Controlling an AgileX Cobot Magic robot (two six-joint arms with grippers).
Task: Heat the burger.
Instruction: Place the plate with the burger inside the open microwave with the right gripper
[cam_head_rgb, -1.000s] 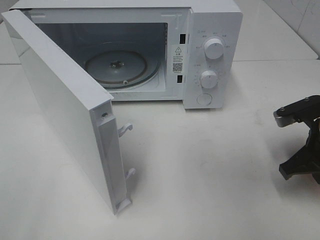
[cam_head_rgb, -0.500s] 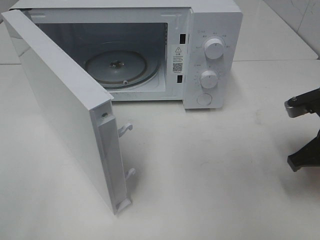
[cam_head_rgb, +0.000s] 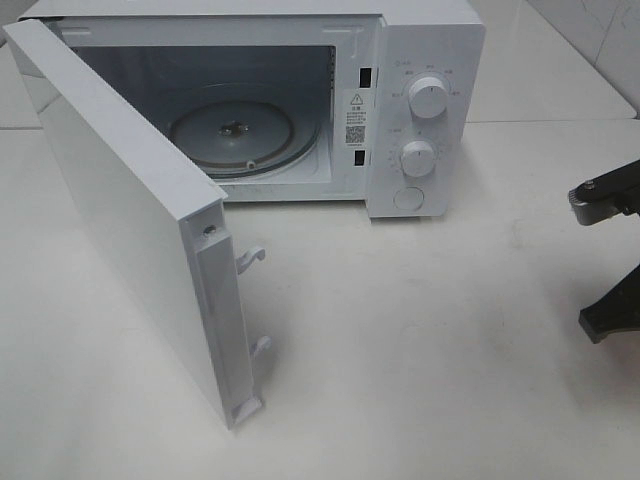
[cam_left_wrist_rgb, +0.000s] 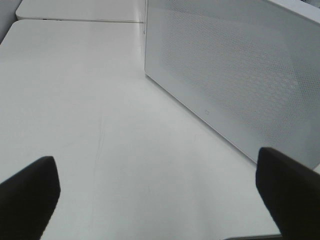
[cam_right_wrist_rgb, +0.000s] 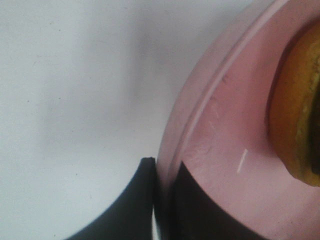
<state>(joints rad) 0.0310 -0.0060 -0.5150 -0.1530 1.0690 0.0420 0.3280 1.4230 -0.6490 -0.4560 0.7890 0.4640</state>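
Note:
In the right wrist view the burger (cam_right_wrist_rgb: 297, 115) shows only as a golden-brown and yellow edge, sitting on a round pink plate (cam_right_wrist_rgb: 225, 140). My right gripper (cam_right_wrist_rgb: 162, 200) is shut on the plate's rim, one dark finger (cam_right_wrist_rgb: 132, 210) under it and one on top. In the exterior high view only part of the right arm (cam_head_rgb: 608, 198) shows at the right edge; plate and burger are out of that view. My left gripper (cam_left_wrist_rgb: 160, 200) is open and holds nothing, low over the table beside the microwave door.
The white microwave (cam_head_rgb: 420, 100) stands at the back with its door (cam_head_rgb: 130, 220) swung wide open toward the front left. Its glass turntable (cam_head_rgb: 235, 135) is bare. The door's perforated outer face (cam_left_wrist_rgb: 235, 75) fills the left wrist view's upper right.
In the exterior high view the right arm has slid to the right, further out of frame. The microwave and door have not moved.

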